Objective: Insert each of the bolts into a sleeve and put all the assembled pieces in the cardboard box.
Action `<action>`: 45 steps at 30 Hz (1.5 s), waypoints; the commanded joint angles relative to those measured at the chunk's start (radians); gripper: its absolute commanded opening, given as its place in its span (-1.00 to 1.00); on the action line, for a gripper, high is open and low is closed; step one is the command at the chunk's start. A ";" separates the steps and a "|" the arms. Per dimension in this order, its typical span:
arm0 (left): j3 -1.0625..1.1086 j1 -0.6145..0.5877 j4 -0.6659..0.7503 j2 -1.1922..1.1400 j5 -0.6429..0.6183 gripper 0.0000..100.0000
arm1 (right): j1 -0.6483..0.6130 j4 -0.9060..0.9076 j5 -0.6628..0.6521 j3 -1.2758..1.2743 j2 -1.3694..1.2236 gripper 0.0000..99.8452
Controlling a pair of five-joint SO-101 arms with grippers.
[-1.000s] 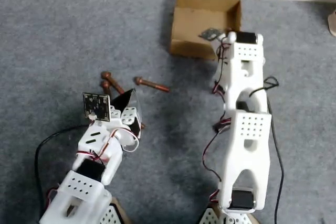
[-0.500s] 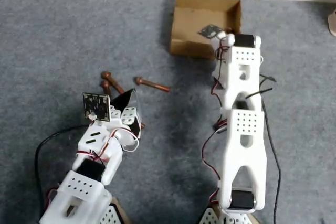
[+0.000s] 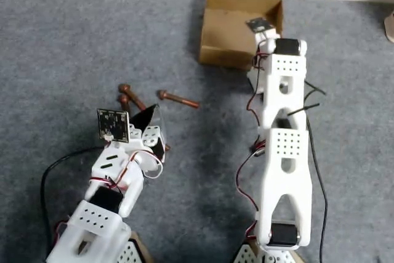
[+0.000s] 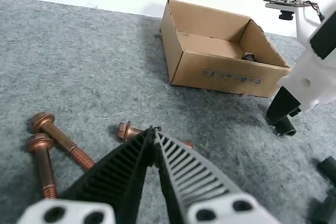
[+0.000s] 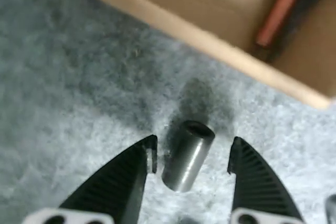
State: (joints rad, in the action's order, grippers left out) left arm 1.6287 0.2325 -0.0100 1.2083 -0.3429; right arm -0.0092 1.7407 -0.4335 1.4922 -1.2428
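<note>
High view: the right arm point(image 3: 282, 146) has stretched a little farther toward the cardboard box point(image 3: 225, 58) than half a second ago, and its camera board point(image 3: 260, 24) is now over the box; the left arm point(image 3: 117, 177) has not moved. The right gripper point(image 5: 192, 148) is spread, with a black sleeve point(image 5: 188, 156) lying between its fingers, just short of the box wall. Beyond it, an assembled piece point(image 5: 281, 9) in the box is cut off and blurred. The left gripper point(image 4: 154, 132) is pressed together, its tips hiding part of one bolt point(image 4: 127, 130); two more bolts point(image 4: 55, 135) lie off to its side.
</note>
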 commanded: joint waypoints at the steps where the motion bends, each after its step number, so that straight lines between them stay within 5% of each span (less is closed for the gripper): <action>1: -0.018 0.019 -0.005 0.015 0.009 -0.99 | -0.010 0.016 0.055 0.035 0.025 -0.57; 8: -0.018 0.019 -0.005 0.015 0.009 -0.99 | -0.007 0.016 0.129 0.030 0.022 -0.59; 13: -0.018 0.019 0.000 0.016 0.009 -0.99 | -0.010 0.013 0.132 -0.008 0.024 -1.00; 19: -0.019 0.012 0.000 0.024 0.011 -0.99 | -0.010 0.021 0.147 -0.065 0.028 -0.99; 23: -0.027 0.019 -0.008 0.019 0.009 -0.99 | -0.002 0.021 0.285 -0.058 0.036 -0.99; 25: -0.077 0.019 -0.084 0.015 0.009 -0.99 | -0.005 0.022 0.353 -0.061 0.031 -0.99; 30: -0.288 0.012 -0.526 0.013 0.009 -0.99 | -0.056 0.022 0.427 -0.065 0.035 -0.99; 40: -0.360 0.015 -0.661 -0.005 0.011 -0.99 | -0.064 0.024 0.428 -0.056 0.036 -0.99; 45: -0.541 0.012 -0.769 -0.286 0.006 -0.99 | -0.065 0.025 0.453 -0.056 0.036 -0.99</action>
State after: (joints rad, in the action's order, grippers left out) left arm 1.2129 0.2325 -0.7541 1.0932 -0.3399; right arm -0.0368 1.7453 0.0038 1.4339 -1.2352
